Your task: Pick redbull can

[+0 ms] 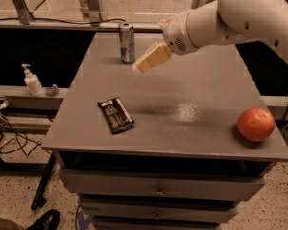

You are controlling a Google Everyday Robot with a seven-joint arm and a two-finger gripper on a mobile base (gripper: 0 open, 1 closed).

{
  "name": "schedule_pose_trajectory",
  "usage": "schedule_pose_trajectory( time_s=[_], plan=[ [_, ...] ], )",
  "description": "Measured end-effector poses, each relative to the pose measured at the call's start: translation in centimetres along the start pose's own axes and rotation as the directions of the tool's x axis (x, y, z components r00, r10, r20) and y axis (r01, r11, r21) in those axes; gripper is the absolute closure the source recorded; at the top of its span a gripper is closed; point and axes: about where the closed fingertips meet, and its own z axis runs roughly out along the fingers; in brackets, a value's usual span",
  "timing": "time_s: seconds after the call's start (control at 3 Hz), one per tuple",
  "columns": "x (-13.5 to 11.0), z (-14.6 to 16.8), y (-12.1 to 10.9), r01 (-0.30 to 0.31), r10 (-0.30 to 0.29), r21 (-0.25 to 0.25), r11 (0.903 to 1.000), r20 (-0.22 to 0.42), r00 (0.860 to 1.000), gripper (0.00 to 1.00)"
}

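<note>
The redbull can (127,43) is a slim blue and silver can with a silver top. It stands upright near the far left corner of the grey table (192,90). My gripper (146,63), with pale cream fingers, hangs above the table just right of the can and a little nearer the camera, not touching it. The white arm reaches in from the upper right.
A flat black snack wrapper (115,115) lies near the table's front left. A red apple (255,124) sits at the front right edge. A soap dispenser (32,81) stands on a ledge to the left. Drawers are under the table.
</note>
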Motion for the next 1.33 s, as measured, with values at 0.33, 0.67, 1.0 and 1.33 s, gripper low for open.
schedule_pose_trajectory(
  time_s=[0.33, 0.67, 1.0, 1.33],
  plan=[
    [0.9, 4.0, -2.4, -0.021, 0.021, 0.007, 0.9997, 0.092, 0.995, 0.00],
    [2.3, 7.9, -4.8, -0.057, 0.055, 0.007, 0.9984, 0.137, 0.989, 0.00],
    [2.5, 10.7, -6.5, -0.089, 0.087, 0.010, 0.9960, 0.144, 0.986, 0.00],
    [1.8, 13.0, -7.8, -0.126, 0.123, 0.014, 0.9919, 0.144, 0.982, 0.00]
  ],
)
